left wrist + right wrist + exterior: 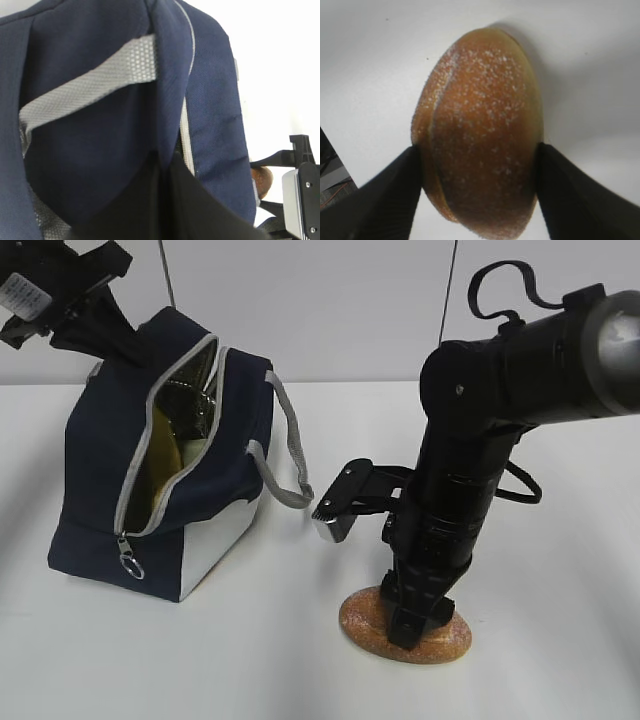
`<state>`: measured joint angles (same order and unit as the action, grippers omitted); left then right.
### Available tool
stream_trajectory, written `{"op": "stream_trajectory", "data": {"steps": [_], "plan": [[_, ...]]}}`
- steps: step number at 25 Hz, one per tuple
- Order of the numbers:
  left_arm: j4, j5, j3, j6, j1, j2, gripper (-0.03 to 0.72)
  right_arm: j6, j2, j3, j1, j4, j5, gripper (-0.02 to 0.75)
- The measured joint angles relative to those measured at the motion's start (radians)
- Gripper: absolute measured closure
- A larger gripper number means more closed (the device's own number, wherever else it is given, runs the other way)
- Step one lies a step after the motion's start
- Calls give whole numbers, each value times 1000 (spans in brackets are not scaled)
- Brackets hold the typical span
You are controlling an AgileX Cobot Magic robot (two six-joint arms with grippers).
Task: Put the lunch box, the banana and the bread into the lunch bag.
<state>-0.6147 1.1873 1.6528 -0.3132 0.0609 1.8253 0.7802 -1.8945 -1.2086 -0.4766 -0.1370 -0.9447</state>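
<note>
Closing squarely on the bread [405, 632] is what matters now. In the exterior view it lies on the white table [560, 660], near and right of centre, with the right gripper [412, 625] planted down onto it from above. That arm drops almost straight, tilted a little leftward from its elbow at the upper right. The lunch bag [160, 480] stands well apart at the left, its zipper mouth gaping towards the camera; something yellowish and pale shows inside (probably the banana and lunch box, though I cannot tell them apart). The left gripper [95, 335] reaches down to the bag's far upper edge from the top-left corner, seemingly propping it open.

From the left wrist view, navy fabric and a grey strap [90, 85] fill the frame. The black fingers merge into one dark mass at the bottom and appear closed on the bag's fabric. A sliver of bread [262, 181] peeks past the bag at the right.

From the right wrist view, the fingers [380, 200] straddle the bread [477, 145], one at each flank, spread wide and just touching or nearly so; no squeeze shows yet. I would close gently across this narrow width, keeping the tips low at the widest bulge so the rounded crust cannot pop upward, then lift straight before swinging left over the bag's opening.
</note>
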Motion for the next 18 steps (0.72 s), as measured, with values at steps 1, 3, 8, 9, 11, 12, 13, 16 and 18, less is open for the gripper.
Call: {"op": "stream_trajectory", "data": {"steps": [1, 3, 8, 9, 11, 12, 13, 16, 18], "plan": [[0, 0, 0, 0, 0, 0, 691, 4, -11, -1, 0, -16, -21, 209], [0, 0, 0, 0, 0, 0, 691, 5, -10, -5, 0, -16, -25, 282], [0, 0, 0, 0, 0, 0, 691, 5, -8, -32, 0, -16, -85, 393], [0, 0, 0, 0, 0, 0, 691, 5, -4, -45, 0, -15, -109, 396], [0, 0, 0, 0, 0, 0, 691, 5, 3, -63, 0, -14, -136, 398], [0, 0, 0, 0, 0, 0, 691, 5, 9, -90, 0, -11, -172, 398], [0, 0, 0, 0, 0, 0, 691, -4, 23, -195, 0, -1, -248, 399], [0, 0, 0, 0, 0, 0, 691, -75, 25, -319, 0, 1, -263, 399], [-3, 0, 0, 0, 0, 0, 691, -161, 25, -445, 0, 2, -273, 400]]}}
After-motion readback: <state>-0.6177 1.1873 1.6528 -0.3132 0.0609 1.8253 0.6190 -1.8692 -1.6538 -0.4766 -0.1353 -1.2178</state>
